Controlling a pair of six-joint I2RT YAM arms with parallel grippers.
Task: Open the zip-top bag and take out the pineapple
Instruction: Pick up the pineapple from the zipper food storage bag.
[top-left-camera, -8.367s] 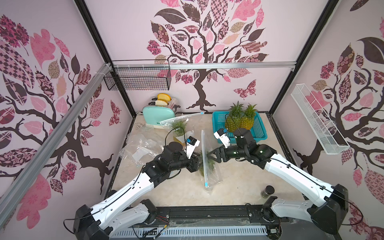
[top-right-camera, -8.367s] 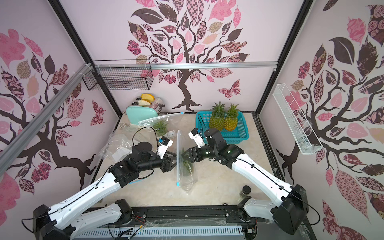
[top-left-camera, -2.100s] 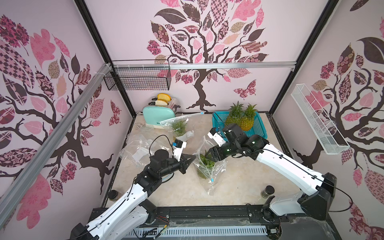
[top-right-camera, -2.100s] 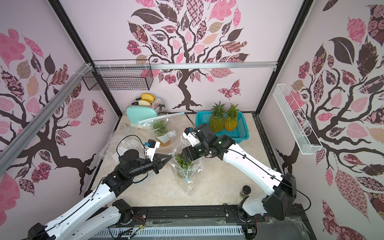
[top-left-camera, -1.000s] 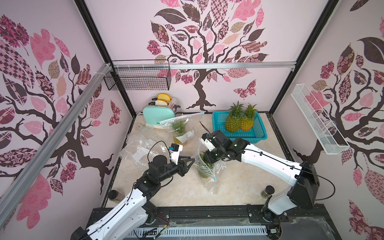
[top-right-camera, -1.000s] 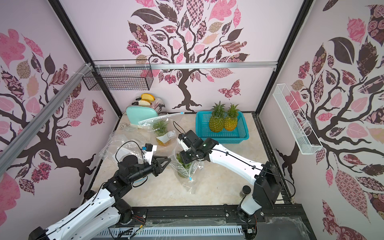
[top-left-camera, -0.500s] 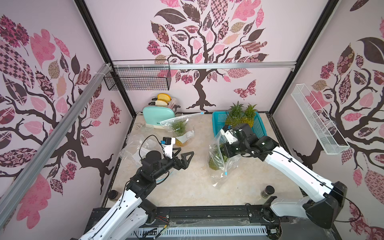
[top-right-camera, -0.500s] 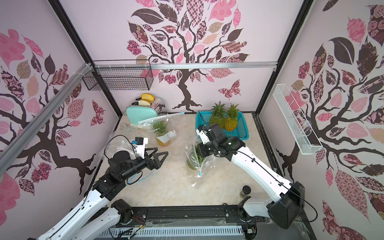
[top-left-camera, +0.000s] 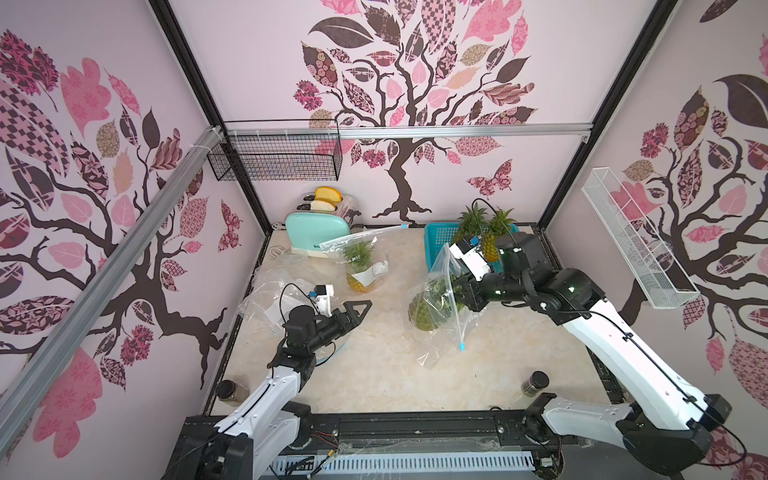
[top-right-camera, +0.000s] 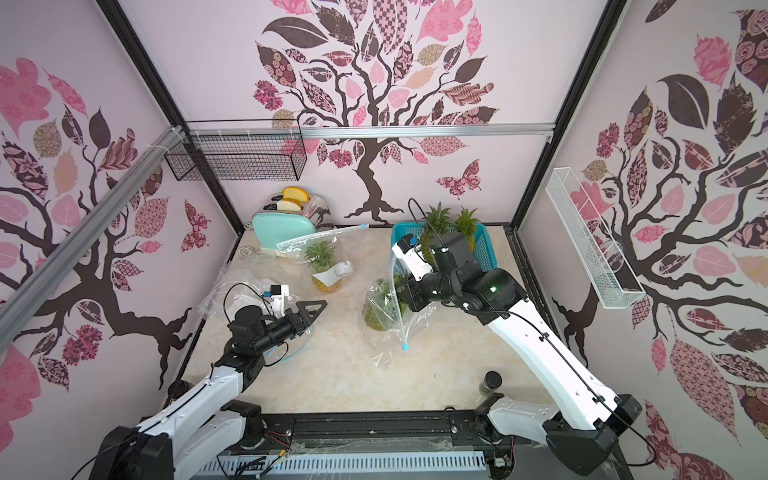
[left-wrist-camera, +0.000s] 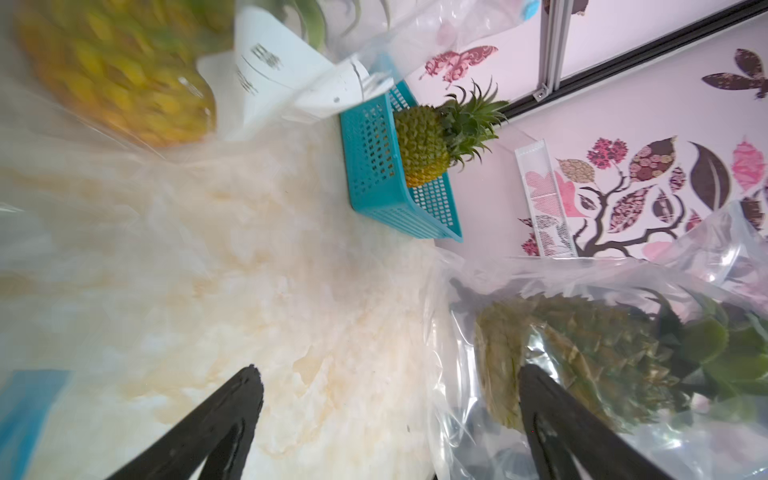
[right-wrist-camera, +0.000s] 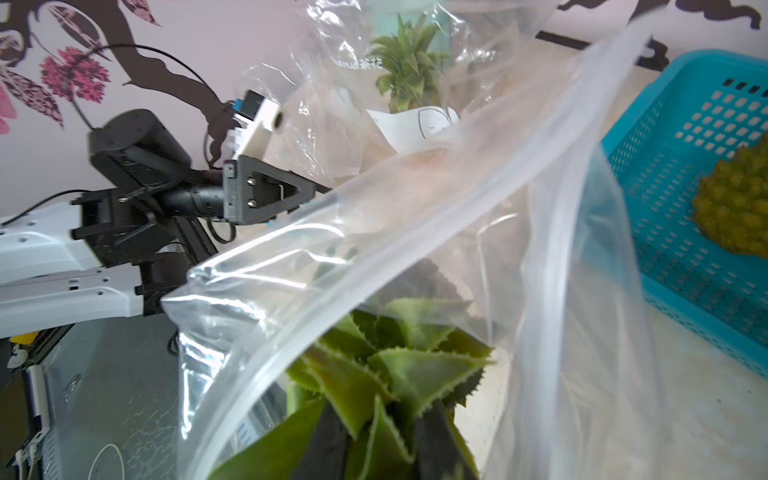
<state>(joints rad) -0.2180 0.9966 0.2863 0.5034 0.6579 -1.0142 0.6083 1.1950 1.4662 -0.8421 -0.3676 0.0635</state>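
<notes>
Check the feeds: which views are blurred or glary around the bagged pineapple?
Left wrist: the yellow pineapple is motion-smeared, the blue basket sharp. Right wrist: the zip-top bag carries white glare streaks and looks soft, the pineapple crown inside is crisp. Both top views: sharp, evenly lit, no hard shadows.

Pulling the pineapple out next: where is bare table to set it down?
Bare: front strip of table between left arm and jar; also the gap between left hand and bag. Crowded: loose bags by the toaster; basket occupied.

White left arm (top-left-camera: 266, 399) and right arm (top-left-camera: 615, 345), black joints (top-left-camera: 573, 286).
Thin black cables (right-wrist-camera: 143, 47) loop over the wrists; white wrist cameras (right-wrist-camera: 255, 124); black triangular fingers (right-wrist-camera: 237, 189).
</notes>
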